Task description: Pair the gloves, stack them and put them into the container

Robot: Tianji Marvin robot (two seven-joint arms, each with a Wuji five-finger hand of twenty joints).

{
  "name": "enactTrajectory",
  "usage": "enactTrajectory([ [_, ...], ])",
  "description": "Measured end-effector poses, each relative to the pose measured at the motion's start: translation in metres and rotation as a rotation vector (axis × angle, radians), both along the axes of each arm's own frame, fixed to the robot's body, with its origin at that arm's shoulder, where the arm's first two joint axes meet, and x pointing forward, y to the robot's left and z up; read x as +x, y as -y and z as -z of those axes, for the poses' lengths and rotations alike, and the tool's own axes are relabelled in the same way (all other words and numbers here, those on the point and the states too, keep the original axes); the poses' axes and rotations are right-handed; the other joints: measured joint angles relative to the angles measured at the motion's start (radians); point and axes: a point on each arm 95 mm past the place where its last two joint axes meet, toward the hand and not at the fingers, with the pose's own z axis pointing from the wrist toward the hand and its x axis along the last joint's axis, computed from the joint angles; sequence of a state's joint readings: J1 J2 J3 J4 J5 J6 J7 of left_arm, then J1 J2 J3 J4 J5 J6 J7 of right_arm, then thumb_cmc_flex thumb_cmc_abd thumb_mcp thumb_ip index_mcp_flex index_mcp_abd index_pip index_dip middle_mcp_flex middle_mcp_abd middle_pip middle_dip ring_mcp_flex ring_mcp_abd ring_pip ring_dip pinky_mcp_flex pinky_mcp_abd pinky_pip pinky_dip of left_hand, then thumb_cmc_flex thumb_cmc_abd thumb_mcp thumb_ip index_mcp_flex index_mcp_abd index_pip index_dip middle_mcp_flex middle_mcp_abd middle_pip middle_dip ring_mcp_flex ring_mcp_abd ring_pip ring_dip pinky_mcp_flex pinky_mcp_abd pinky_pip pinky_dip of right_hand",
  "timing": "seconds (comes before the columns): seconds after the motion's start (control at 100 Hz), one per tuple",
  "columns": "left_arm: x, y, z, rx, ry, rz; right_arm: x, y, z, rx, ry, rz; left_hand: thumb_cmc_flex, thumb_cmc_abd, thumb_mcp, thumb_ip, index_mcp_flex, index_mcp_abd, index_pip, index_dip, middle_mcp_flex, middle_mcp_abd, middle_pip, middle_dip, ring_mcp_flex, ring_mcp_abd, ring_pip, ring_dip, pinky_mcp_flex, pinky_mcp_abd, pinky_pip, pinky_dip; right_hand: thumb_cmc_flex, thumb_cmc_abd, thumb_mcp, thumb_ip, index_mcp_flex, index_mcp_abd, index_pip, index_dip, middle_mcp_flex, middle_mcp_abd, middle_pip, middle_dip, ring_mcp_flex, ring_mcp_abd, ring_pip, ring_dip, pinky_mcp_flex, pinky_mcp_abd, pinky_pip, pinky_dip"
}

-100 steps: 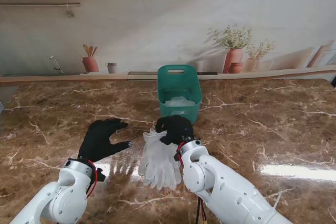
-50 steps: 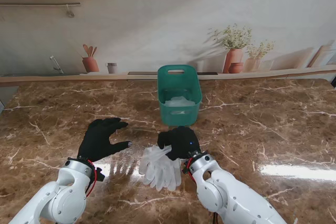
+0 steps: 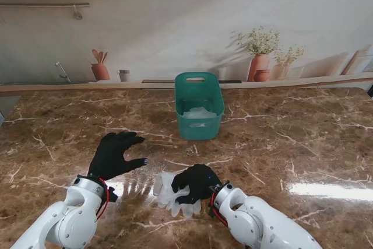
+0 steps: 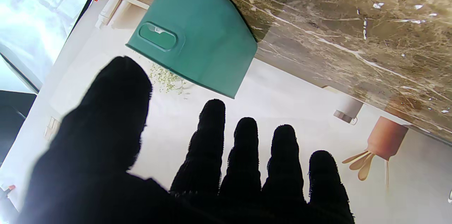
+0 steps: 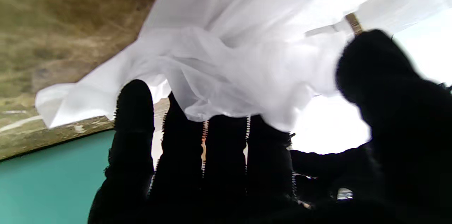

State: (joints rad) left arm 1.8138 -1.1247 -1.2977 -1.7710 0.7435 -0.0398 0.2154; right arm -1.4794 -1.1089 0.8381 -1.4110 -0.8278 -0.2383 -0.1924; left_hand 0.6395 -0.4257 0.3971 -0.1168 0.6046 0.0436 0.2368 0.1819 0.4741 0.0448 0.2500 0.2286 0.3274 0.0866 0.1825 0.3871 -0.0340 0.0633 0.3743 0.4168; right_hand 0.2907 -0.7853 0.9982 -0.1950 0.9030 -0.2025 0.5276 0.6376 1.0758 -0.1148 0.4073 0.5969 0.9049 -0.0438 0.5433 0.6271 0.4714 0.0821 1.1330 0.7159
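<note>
Item: white gloves (image 3: 167,188), one stack on the marble table (image 3: 303,144); the number of gloves in the stack cannot be counted, as they overlap and the right hand covers part of them. More white fabric (image 3: 199,113), count unclear, lies inside the container. Item: green container (image 3: 199,106), one, open-topped, with a handle slot in its near wall, standing on the table farther from the robot than both hands. Item: hands, two, both in black covers.

Orientation: the stack's long axis runs roughly toward and away from the robot, the glove fingertips pointing toward the robot.

Position: the stack lies near the table's front edge, well apart from the container and nearer to the robot than it. The right hand (image 3: 197,182) lies on top of the stack's right part, fingers bent over the fabric; in the right wrist view the white fabric (image 5: 247,58) is bunched between fingers (image 5: 136,111) and thumb, but the hand is opening, not gripping the gloves. The left hand (image 3: 115,154) sits left of the stack, apart from it, fingers (image 4: 212,125) spread and holding nothing.
</note>
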Motion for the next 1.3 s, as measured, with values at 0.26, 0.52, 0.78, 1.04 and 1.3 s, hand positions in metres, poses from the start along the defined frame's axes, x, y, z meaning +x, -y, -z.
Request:
enactTrajectory([
  [0.26, 0.001, -0.002, -0.001, 0.005, -0.001, -0.005, -0.013, 0.014, -0.036, 0.013, 0.104, -0.052, 0.000, 0.000, 0.000, 0.000, 0.000, 0.000, 0.000, 0.000, 0.000, 0.000, 0.000, 0.000, 0.000, 0.000, 0.000, 0.000, 0.000, 0.000, -0.002, 0.002, -0.037, 0.194, -0.244, 0.073, -0.033, 0.014, -0.056, -0.032, -0.047, 0.008, -0.056, -0.060, -0.044, 0.010, -0.121, -0.050, -0.032, -0.007, -0.072, 0.012],
  [0.52, -0.001, -0.005, -0.004, 0.002, 0.013, -0.015, -0.003, -0.005, -0.059, -0.008, 0.252, -0.135, 0.000, 0.000, 0.000, 0.000, 0.000, 0.000, 0.000, 0.000, 0.000, 0.000, 0.000, 0.000, 0.000, 0.000, 0.000, 0.000, 0.000, 0.000, -0.002, 0.014, 0.256, 0.024, 0.229, 0.054, -0.055, 0.013, -0.034, -0.152, -0.063, 0.006, -0.099, -0.077, -0.005, -0.014, -0.180, -0.122, 0.030, -0.019, -0.137, -0.045],
  [0.78, -0.004, -0.011, -0.009, 0.008, 0.026, -0.027, 0.025, -0.034, -0.051, -0.163, 0.267, -0.288, 0.000, 0.000, 0.000, 0.000, 0.000, 0.000, 0.000, 0.000, 0.000, 0.000, 0.000, 0.000, 0.000, 0.000, 0.000, 0.000, 0.000, 0.000, -0.002, 0.015, 0.308, -0.014, 0.247, 0.054, -0.222, 0.047, -0.194, -0.180, -0.259, -0.004, -0.210, -0.255, -0.115, -0.040, -0.353, -0.264, -0.017, -0.044, -0.277, -0.134],
  [1.04, -0.006, -0.016, -0.011, 0.015, 0.032, -0.031, 0.039, -0.048, -0.037, -0.345, 0.219, -0.389, 0.000, 0.000, 0.000, 0.000, 0.000, 0.000, 0.000, 0.000, 0.000, 0.000, 0.000, 0.000, 0.000, 0.000, 0.000, 0.000, 0.000, 0.000, -0.002, 0.017, 0.322, -0.014, 0.261, 0.054, -0.468, 0.115, -0.372, -0.263, -0.551, 0.015, -0.293, -0.367, -0.351, -0.060, -0.438, -0.367, -0.131, -0.046, -0.366, -0.141],
  [1.3, -0.008, -0.016, -0.011, 0.013, 0.030, -0.030, 0.046, -0.052, -0.024, -0.424, 0.253, -0.422, 0.000, 0.019, 0.000, 0.000, 0.000, 0.000, 0.000, 0.000, 0.000, 0.000, 0.000, 0.000, 0.000, 0.000, 0.000, 0.000, 0.000, 0.000, -0.002, 0.019, 0.320, -0.029, 0.207, 0.054, -0.512, 0.116, -0.431, -0.251, -0.579, 0.019, -0.236, -0.379, -0.333, -0.059, -0.313, -0.290, -0.127, -0.054, -0.347, -0.060],
])
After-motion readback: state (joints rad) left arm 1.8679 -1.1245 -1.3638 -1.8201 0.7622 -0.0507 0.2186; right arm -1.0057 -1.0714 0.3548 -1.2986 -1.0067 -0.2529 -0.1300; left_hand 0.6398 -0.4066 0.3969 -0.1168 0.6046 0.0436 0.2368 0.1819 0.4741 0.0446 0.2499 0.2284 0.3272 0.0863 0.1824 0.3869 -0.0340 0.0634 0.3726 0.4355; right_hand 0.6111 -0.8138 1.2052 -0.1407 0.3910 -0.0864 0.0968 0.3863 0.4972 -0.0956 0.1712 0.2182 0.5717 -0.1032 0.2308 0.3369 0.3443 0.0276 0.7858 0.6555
